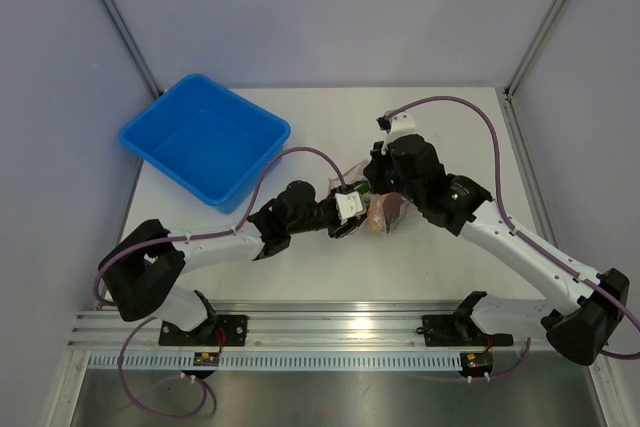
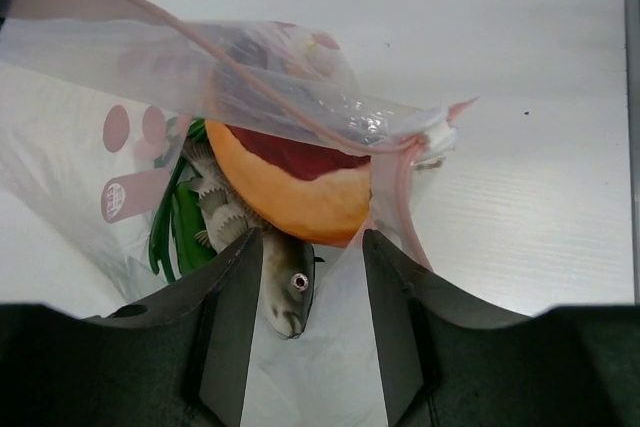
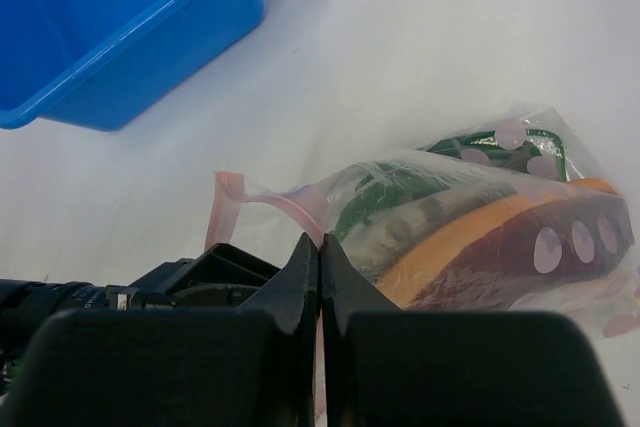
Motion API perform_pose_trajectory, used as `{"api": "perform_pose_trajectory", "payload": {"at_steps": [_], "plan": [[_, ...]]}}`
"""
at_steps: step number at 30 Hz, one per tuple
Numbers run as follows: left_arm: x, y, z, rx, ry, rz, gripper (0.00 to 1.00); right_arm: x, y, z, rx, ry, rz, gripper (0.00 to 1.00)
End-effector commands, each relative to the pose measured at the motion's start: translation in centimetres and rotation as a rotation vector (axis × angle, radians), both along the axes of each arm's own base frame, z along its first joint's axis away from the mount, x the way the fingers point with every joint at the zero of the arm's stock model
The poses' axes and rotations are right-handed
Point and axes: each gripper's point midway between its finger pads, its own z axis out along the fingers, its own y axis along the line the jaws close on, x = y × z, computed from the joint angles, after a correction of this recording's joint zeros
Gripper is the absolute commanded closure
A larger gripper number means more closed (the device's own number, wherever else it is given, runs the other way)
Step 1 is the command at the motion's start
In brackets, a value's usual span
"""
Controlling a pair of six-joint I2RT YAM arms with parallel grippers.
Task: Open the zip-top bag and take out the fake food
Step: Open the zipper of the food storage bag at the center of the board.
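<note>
Held up above the middle of the white counter (image 1: 330, 267), the zip-top bag (image 1: 386, 213) sat between the two grippers with its mouth parted and the fake food (image 3: 470, 242) inside. An orange-tan piece (image 2: 300, 202) with a dark red patch lay over a grey fish (image 2: 285, 292) whose head pointed toward the mouth, and a green vegetable (image 2: 175, 232) lay against the side film. The right gripper (image 3: 318, 245) was pinched tight on the bag at its pinkish zip strip (image 3: 280, 199). The left gripper (image 2: 312, 247) stood partway apart at the mouth, with the fish's head and loose film between its fingers; whether they pressed on anything could not be told. The blue bin (image 1: 205, 137) stood well apart at the far left of the counter, its floor and walls in plain view. Pale grey walls (image 1: 330, 7) closed in the counter on three sides, and a metal rail (image 1: 340, 332) carrying the arm bases ran along the near edge.
</note>
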Motion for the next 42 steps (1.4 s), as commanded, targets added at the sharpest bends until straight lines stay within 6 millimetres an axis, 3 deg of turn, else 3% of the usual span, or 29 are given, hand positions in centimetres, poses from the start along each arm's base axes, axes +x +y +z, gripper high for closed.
{"api": "perform_pose_trajectory", "payload": {"at_steps": [1,8,26,31,42], "plan": [[-1.1,-1.8,2.7,-0.061,-0.055,-0.105,0.52,0.3,0.9,2.9,0.088,-0.078,0.002,1.00],[-2.9,-2.9,2.7,-0.068,-0.049,-0.199,0.51,-0.1,1.2,3.2,0.115,-0.076,0.025,1.00],[0.4,-3.4,1.5,-0.033,-0.051,-0.015,0.53,-1.7,2.4,4.4,0.199,-0.083,0.114,1.00],[-2.0,-4.3,1.6,-0.054,-0.029,-0.157,0.53,-1.4,2.2,4.1,0.185,-0.072,0.096,1.00],[-4.2,-4.9,2.2,-0.099,0.013,-0.275,0.54,-1.0,2.2,3.6,0.176,-0.069,0.078,1.00]]}}
